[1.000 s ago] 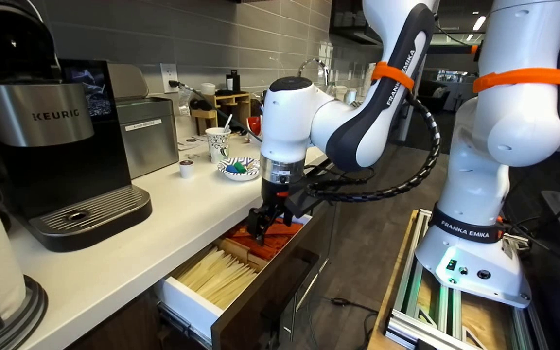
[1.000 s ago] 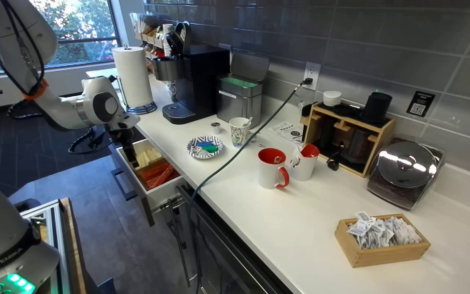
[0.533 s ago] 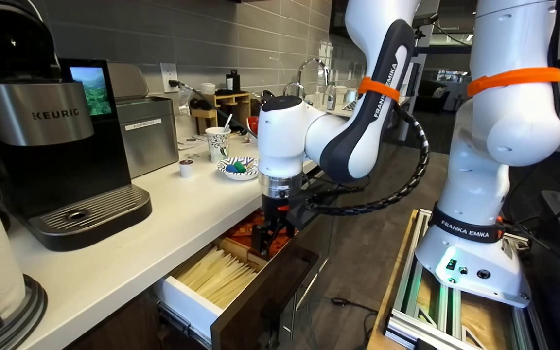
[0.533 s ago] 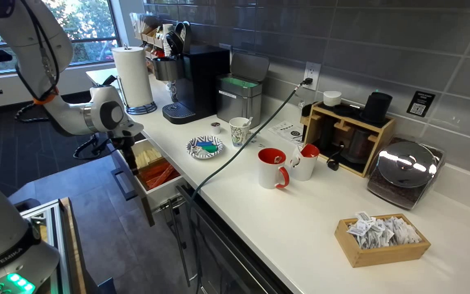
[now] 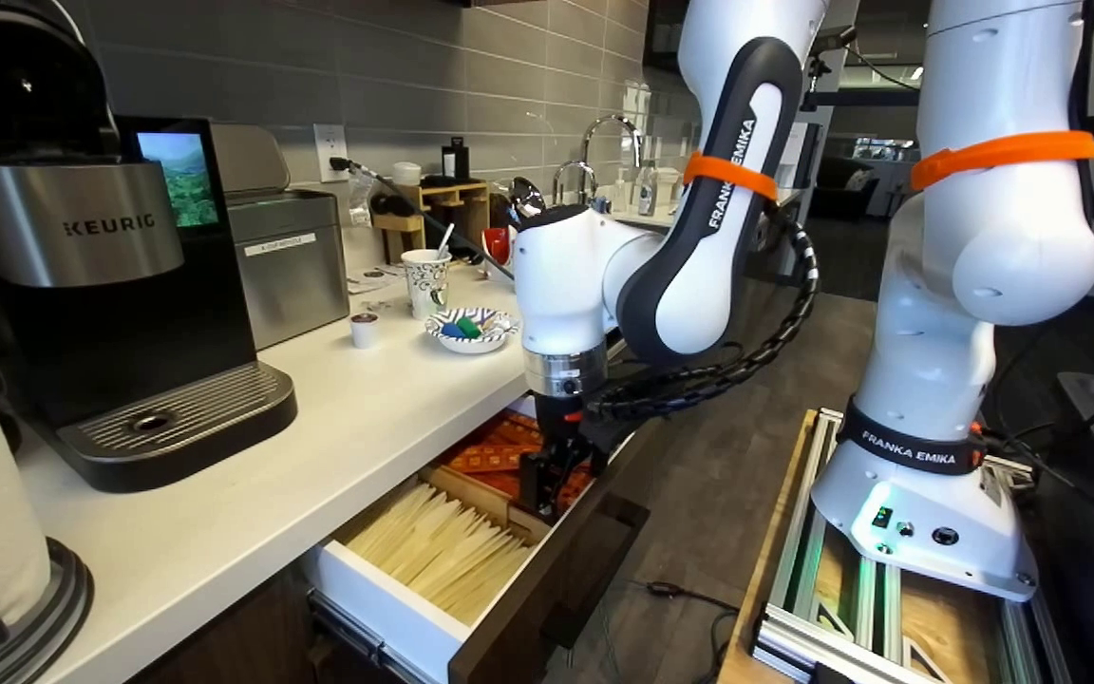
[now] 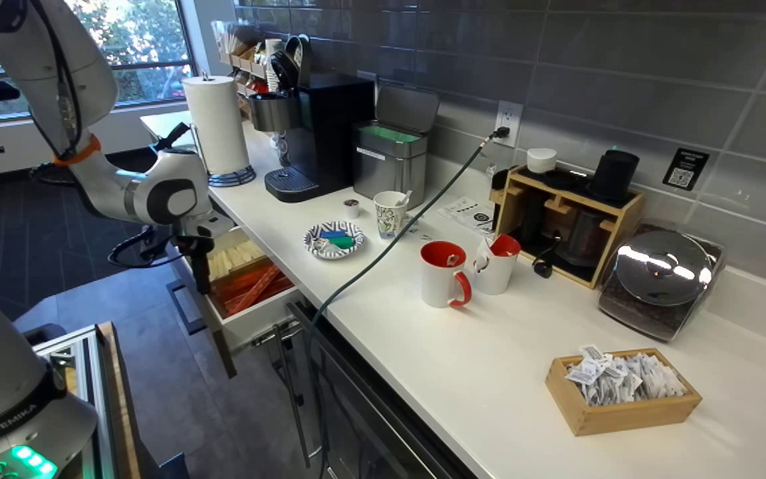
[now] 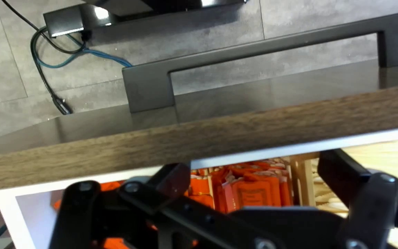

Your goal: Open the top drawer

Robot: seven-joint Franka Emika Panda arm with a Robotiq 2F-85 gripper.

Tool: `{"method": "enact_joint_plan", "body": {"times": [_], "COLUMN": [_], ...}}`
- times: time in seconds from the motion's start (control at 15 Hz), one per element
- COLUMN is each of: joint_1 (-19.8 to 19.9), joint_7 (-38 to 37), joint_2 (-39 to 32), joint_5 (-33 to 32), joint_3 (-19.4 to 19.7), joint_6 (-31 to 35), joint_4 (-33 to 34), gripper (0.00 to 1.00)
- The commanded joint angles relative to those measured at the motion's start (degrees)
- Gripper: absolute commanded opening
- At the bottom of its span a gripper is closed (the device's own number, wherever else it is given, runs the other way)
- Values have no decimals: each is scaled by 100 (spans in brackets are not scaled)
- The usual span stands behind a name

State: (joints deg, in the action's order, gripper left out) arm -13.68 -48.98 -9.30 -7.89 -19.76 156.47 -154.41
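The gripper [image 7: 256, 173] points down into the top drawer [image 5: 390, 613], its jaws well apart, with orange-red packets [image 7: 254, 192] showing through the gap between the fingers [image 7: 371, 204]. The drawer lies below and around the fingertips, drawn out from under the white counter [image 5: 395, 408] so that a metal slide [image 5: 367, 644] shows along its side. Just beside the fingertips runs the inner face of the dark brown drawer front [image 7: 199, 141]; whether either finger presses on it can't be said for certain from these views. The bar handle [image 7: 264, 48] is across that front from the gripper. A light-wood divider [image 7: 304, 180] stands near one finger, and past it lie pale wooden sticks [image 5: 433, 546].

On the counter, higher than the fingertips, a zigzag-patterned bowl [image 5: 471, 346] holding blue and green pieces is near the gripper. Farther off are a patterned paper cup [image 5: 425, 290] with a white utensil leaning in it and a small coffee pod [image 5: 365, 332]. The Keurig coffee maker [image 5: 120, 218], the paper towel roll [image 6: 217, 126] and two red-lined white mugs [image 6: 437, 283] all stand well apart from the gripper.
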Motion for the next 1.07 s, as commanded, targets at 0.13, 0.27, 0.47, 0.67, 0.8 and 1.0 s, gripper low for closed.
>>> {"method": "enact_joint_plan", "body": {"times": [0.13, 0.27, 0.47, 0.67, 0.8, 1.0], "joint_1": [-242, -333, -471, -534, -584, -690], "joint_7": [927, 990, 930, 969, 870, 330], "joint_2": [221, 1, 74, 219, 599, 1101], "joint_5": [1675, 1903, 2110, 2270, 2352, 2017], "joint_3": [-136, -97, -77, -118, -145, -105], "joint_6": [-648, -1013, -1030, -933, -880, -656], "joint_4": [-606, -343, -311, -298, -412, -271], "gripper": [100, 100, 100, 100, 100, 100]}}
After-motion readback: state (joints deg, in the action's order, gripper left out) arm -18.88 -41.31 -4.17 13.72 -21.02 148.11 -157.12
